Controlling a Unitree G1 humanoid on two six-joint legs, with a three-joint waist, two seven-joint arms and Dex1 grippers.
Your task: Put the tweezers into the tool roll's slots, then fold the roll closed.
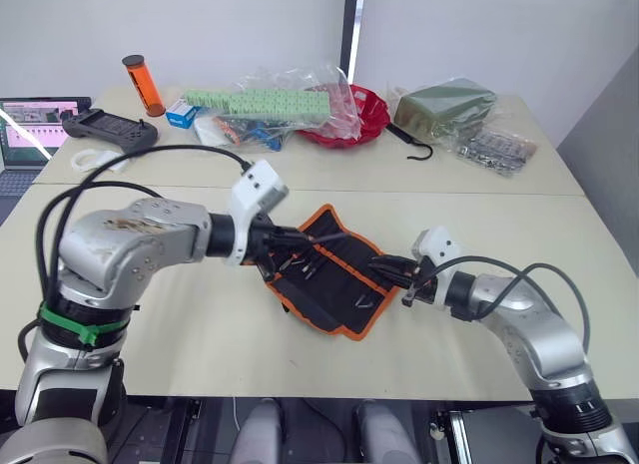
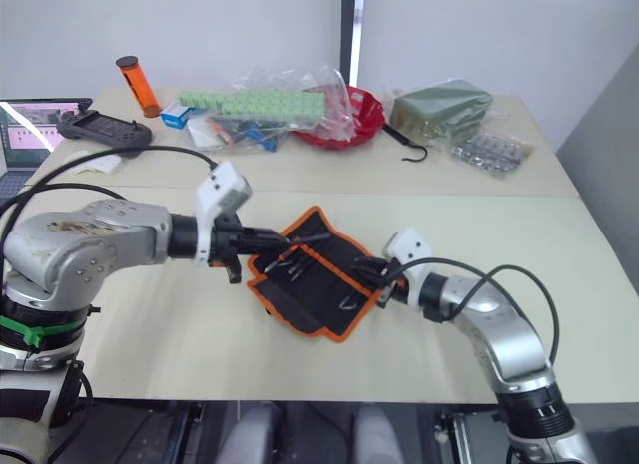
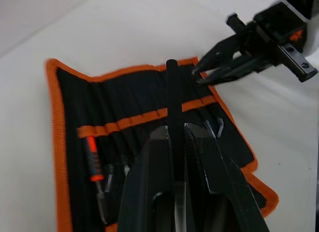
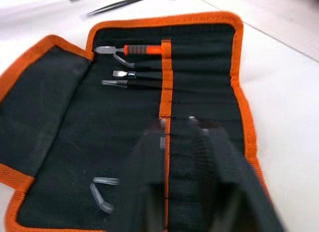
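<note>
The tool roll (image 1: 329,284) lies open and flat at the table's middle, black with orange edging. In several of its slots (image 4: 149,77) sit a red-handled tool (image 4: 144,49) and slim tweezers (image 4: 132,84). My left gripper (image 1: 288,246) hovers over the roll's left part, shut on one black tweezers (image 3: 172,107) that points across the roll toward the right gripper. My right gripper (image 1: 395,274) is at the roll's right edge, just above the fabric. Two loose tweezers (image 4: 122,3) lie on the table beyond the roll's far-left edge.
At the back of the table are a red tray (image 1: 351,123), a black hook (image 1: 414,145), plastic bags with green boxes (image 1: 262,103), an olive bagged pack (image 1: 444,110), an orange cylinder (image 1: 143,83), a black controller (image 1: 110,131) and a laptop (image 1: 28,127).
</note>
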